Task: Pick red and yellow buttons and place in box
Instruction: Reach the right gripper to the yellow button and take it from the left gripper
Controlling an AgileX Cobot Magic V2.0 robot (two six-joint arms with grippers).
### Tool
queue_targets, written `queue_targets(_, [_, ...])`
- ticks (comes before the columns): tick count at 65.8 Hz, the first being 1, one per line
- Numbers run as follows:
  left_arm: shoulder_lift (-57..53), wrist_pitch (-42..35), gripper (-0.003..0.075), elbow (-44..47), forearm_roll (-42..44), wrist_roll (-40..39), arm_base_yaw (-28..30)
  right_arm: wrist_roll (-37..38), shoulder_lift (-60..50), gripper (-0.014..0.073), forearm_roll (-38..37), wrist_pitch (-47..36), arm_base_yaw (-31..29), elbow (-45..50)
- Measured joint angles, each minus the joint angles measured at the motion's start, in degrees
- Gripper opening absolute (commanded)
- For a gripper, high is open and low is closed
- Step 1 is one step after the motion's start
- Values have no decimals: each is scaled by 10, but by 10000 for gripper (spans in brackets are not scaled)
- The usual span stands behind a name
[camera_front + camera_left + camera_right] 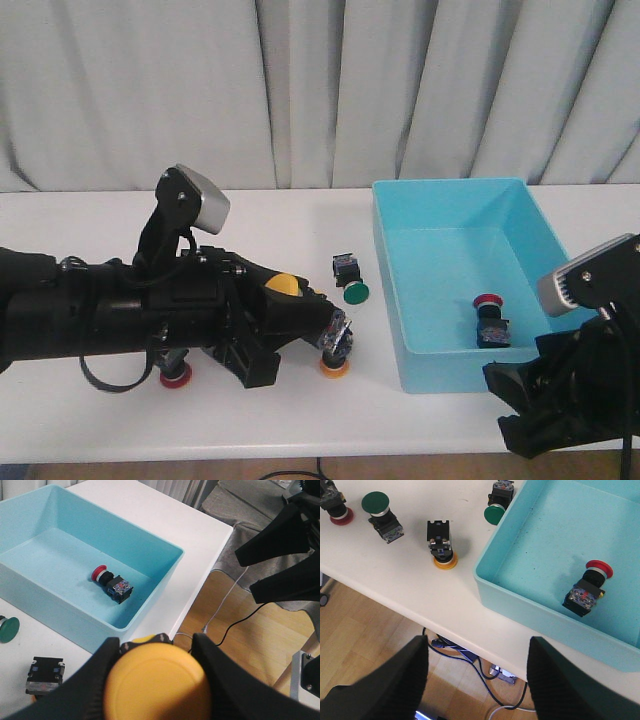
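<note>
My left gripper [292, 303] is shut on a yellow button [283, 285] and holds it above the table, left of the turquoise box [455, 189]. In the left wrist view the yellow cap [155, 682] fills the gap between the fingers [97, 672]. A red button [488, 318] lies inside the box, also seen in the left wrist view [111, 581] and the right wrist view [588, 588]. A second yellow button [335, 358] stands cap-down on the table. Another red button [176, 376] stands under my left arm. My right gripper [477, 680] is open and empty past the table's front edge.
A green-capped button [350, 281] lies close to the box's left wall [492, 555]. A second green-capped button [380, 514] lies near the red one [333, 505]. The table's front edge [395, 607] runs just ahead of my right fingers.
</note>
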Motion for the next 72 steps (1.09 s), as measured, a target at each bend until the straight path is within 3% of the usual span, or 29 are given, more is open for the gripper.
queue_targets(23, [0,12,157,0,0,0,0,1,0,445,24,-24,0,0])
queue_targets(34, [0,12,157,0,0,0,0,-33,33,554,34,-5,0,-42])
queue_targets(44, [0,12,157,0,0,0,0,-137,95,618,96,46,0,-101])
queue_targets(61, [0,12,157,0,0,0,0,-297,208,582,185,114,0,-181])
queue_targets(72, [0,13,157,0,0,1,0,-450,238,553,212,109,0,-193])
